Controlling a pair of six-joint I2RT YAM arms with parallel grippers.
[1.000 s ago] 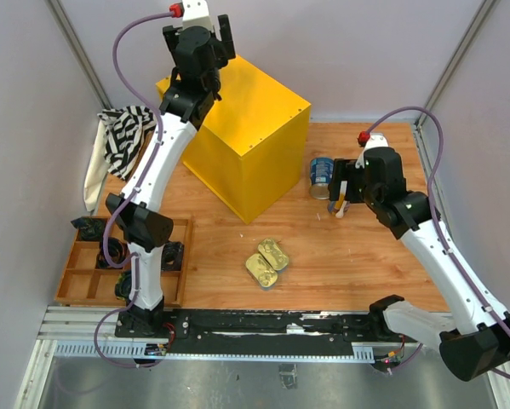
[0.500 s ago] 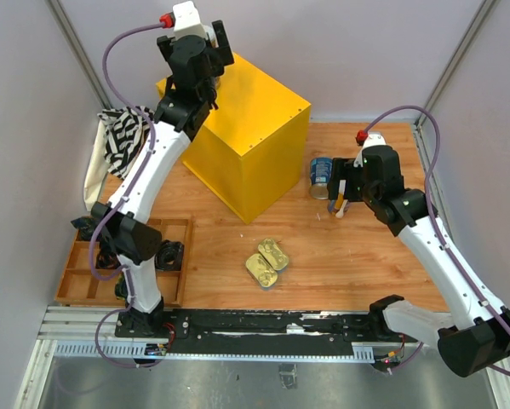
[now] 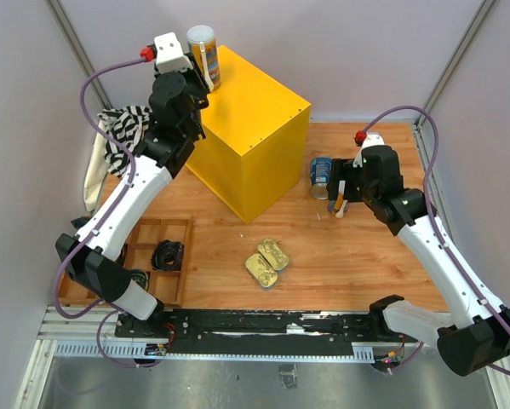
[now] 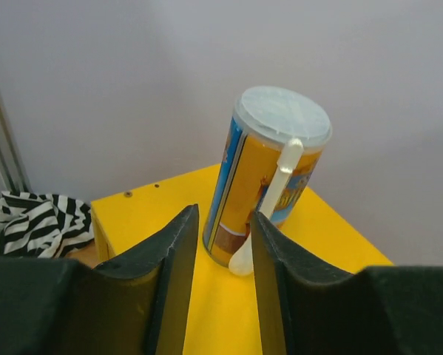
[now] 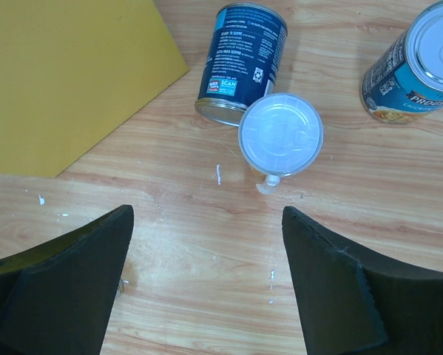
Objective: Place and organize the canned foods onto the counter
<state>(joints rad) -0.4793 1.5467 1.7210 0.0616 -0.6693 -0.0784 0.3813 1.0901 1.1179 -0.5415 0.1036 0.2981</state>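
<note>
Left gripper (image 4: 221,222) has backed off the tall can (image 4: 269,177) left at the far corner of the counter (image 3: 259,106), fingers part-open, empty — the other slim can (image 5: 280,134) stands upright on the table, off-centre just ahead of the right gripper (image 5: 206,222), fingers spread, holding nothing.

From my overhead feed: one tall slim can (image 3: 203,53), white-lidded with an orange-and-blue label, stands upright on the far left corner of the yellow counter (image 3: 255,115). Its twin (image 5: 280,134) stands on the wood tabletop (image 5: 206,222) between a dark-blue-labelled can (image 5: 242,63) and a silver-topped blue can (image 5: 417,66). Two flat gold tins (image 3: 272,253) (image 3: 260,270) lie touching, before the counter.
</note>
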